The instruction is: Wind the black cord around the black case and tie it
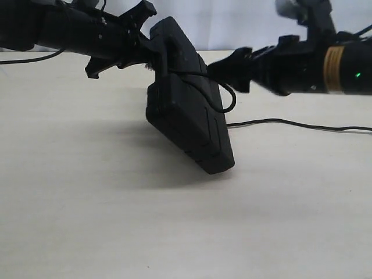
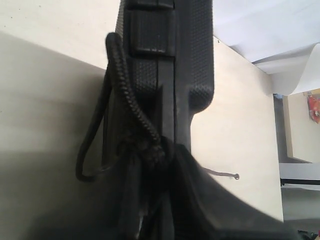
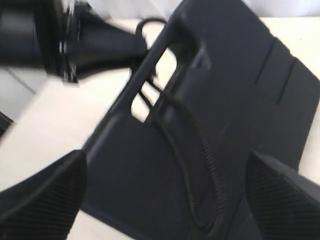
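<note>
At the centre of the exterior view the black case (image 1: pixel 189 110) is seen tilted. Its lower corner rests on the table (image 1: pixel 87 209), and its upper end is clamped by the left gripper (image 1: pixel 150 47) at the upper left. The black cord (image 1: pixel 200 75) is passed across the middle of the case. A slack loop hangs off the case's right edge, and the tail is laid over the table toward the right of the frame. In the left wrist view the braided cord (image 2: pixel 125 85) lies against the case's edge and is bunched where it meets the gripper. Whether it is pinched there too cannot be told. The right gripper (image 1: pixel 231 70) is placed just beside the loop. In the right wrist view its fingers (image 3: pixel 45 195) are seen spread wide to either side of the case's face, with nothing gripped.

The step in hand is judged to be taking up the slack loop for another turn. The cord should be caught near the case rather than far along the tail, and drawn taut before it is led round. The case should be steadied on its corner so that the wrap already made is not slipped off.

No brand, label or writing can be read. Only a orange-tan band (image 1: pixel 356 74) on the right arm is made out.
</note>
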Robot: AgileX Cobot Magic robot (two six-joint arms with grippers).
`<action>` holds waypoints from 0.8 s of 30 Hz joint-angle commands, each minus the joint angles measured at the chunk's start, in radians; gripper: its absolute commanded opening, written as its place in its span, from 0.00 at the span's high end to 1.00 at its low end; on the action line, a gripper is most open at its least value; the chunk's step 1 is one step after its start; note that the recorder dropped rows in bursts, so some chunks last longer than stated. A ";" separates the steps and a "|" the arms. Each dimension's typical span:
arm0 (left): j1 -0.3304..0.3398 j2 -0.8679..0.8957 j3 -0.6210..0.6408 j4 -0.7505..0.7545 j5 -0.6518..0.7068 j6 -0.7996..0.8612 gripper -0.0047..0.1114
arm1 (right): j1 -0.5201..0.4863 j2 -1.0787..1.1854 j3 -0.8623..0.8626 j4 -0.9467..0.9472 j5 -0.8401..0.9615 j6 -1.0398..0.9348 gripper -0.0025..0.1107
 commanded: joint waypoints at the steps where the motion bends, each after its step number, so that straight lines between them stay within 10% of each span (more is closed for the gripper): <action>1: -0.002 0.002 -0.003 0.015 0.035 -0.003 0.96 | -0.188 0.096 -0.083 -0.070 -0.284 0.162 0.28; 15: -0.002 0.002 -0.003 0.016 0.033 -0.004 0.96 | -0.133 0.295 -0.084 0.058 -0.337 -0.118 0.36; 20: -0.002 0.002 -0.003 0.018 0.017 -0.001 0.96 | -0.107 0.300 -0.084 0.093 -0.322 -0.166 0.90; 24: 0.000 0.002 -0.003 0.037 -0.011 0.004 0.96 | -0.107 0.300 -0.084 0.116 -0.318 -0.158 0.94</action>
